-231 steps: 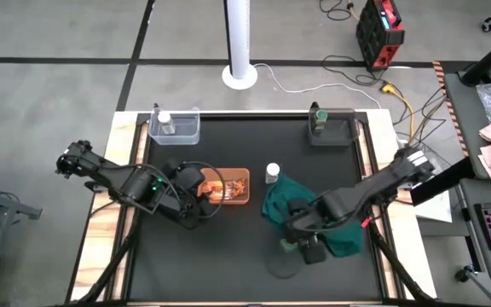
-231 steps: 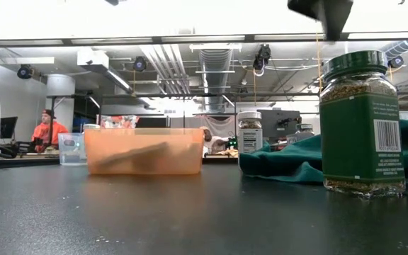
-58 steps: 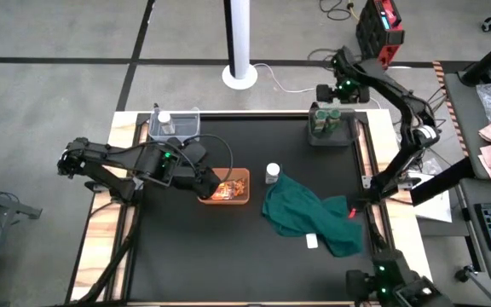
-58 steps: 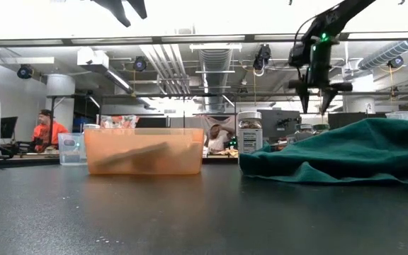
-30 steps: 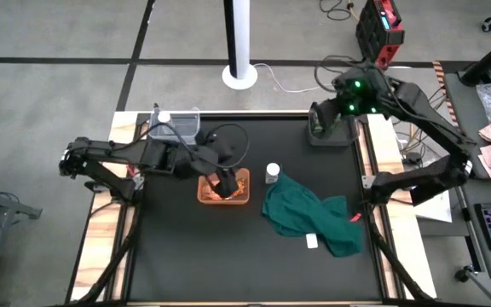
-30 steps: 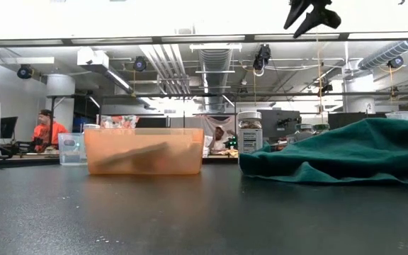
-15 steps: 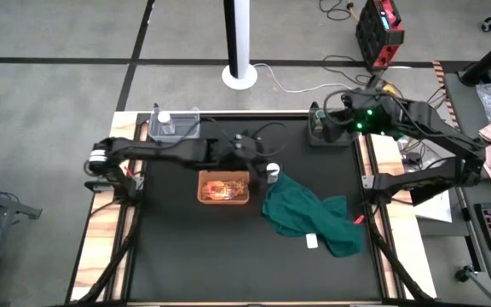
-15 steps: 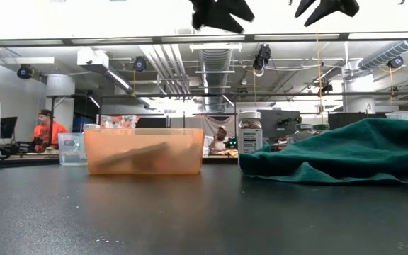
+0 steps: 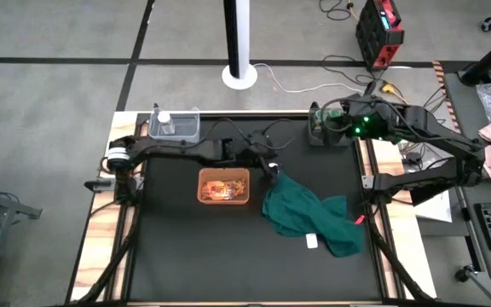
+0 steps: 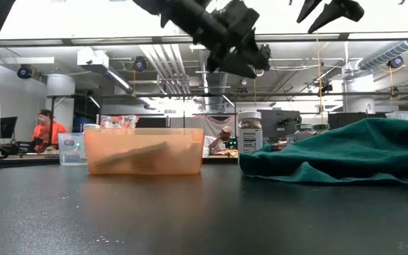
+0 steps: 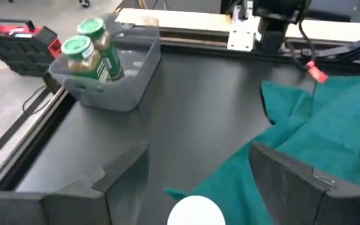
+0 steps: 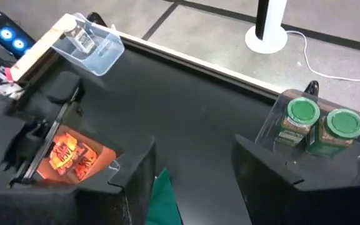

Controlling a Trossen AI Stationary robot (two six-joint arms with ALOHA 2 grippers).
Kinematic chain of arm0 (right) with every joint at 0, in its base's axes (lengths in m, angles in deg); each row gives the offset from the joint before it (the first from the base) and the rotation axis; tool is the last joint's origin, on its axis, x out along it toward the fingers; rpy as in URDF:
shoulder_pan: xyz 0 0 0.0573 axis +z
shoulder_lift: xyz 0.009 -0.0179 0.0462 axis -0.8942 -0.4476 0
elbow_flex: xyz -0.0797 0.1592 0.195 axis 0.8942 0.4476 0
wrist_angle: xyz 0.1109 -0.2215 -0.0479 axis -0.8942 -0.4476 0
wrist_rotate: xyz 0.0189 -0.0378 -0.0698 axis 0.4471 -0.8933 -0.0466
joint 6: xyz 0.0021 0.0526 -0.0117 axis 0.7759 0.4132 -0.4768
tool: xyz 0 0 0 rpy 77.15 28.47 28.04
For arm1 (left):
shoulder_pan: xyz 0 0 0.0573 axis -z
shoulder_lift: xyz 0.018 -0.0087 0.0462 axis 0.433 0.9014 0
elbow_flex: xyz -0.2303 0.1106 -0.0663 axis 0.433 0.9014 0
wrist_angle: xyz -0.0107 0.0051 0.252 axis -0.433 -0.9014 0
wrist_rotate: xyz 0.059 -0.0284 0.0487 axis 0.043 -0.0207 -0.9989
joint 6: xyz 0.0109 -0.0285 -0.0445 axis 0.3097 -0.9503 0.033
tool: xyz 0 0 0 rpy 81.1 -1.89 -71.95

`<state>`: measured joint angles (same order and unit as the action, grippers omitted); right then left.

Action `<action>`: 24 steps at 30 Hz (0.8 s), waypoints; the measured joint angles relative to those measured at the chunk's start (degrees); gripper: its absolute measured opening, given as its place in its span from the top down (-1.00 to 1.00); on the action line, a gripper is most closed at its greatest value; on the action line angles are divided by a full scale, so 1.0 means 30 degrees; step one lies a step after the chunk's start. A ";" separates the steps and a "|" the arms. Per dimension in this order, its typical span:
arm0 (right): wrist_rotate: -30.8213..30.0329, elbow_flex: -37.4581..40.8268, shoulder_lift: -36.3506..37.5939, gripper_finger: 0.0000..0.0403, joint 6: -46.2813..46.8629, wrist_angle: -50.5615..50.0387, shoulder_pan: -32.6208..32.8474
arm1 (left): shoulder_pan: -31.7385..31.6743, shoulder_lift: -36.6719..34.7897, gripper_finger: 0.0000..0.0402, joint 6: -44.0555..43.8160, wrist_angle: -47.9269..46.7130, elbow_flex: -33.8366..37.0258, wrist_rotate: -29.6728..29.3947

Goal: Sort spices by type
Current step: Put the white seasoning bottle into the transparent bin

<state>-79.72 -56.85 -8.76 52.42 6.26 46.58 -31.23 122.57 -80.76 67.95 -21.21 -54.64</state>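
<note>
White-capped jar [image 11: 196, 211] stands on the tabletop [image 9: 177, 247] at the cloth's [image 9: 309, 213] edge as the left end effector [image 9: 268, 167], fingers spread and empty, has swung over from the packet bin [image 9: 223, 187]. The right end effector [image 9: 329, 121], released, has drawn back from two green-capped jars [image 12: 315, 128] now binned; the last jar looks next.

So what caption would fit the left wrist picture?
Open left fingers above a white-capped jar, green cloth beside it, two green-capped jars binned beyond.
</note>
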 joint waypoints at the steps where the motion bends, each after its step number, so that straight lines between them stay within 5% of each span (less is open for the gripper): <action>1: 0.0004 0.0121 0.0000 0.02 0.0019 0.0035 0.0004 | -0.0042 -0.0081 -0.27 -0.0097 0.0527 0.0511 0.0000; 8: 0.0013 0.0716 -0.0049 -0.05 0.0075 0.0406 -0.0003 | -0.0047 -0.0412 -0.27 -0.0836 0.4256 0.3757 0.0002; 24: 0.0048 0.1329 -0.0290 -0.07 0.0235 0.1407 -0.0011 | -0.0105 -0.0225 -0.27 -0.1789 0.7452 0.6656 -0.0290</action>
<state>-79.58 -52.87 -9.63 53.13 10.49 46.55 -31.55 121.89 -86.13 90.30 -1.24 -55.51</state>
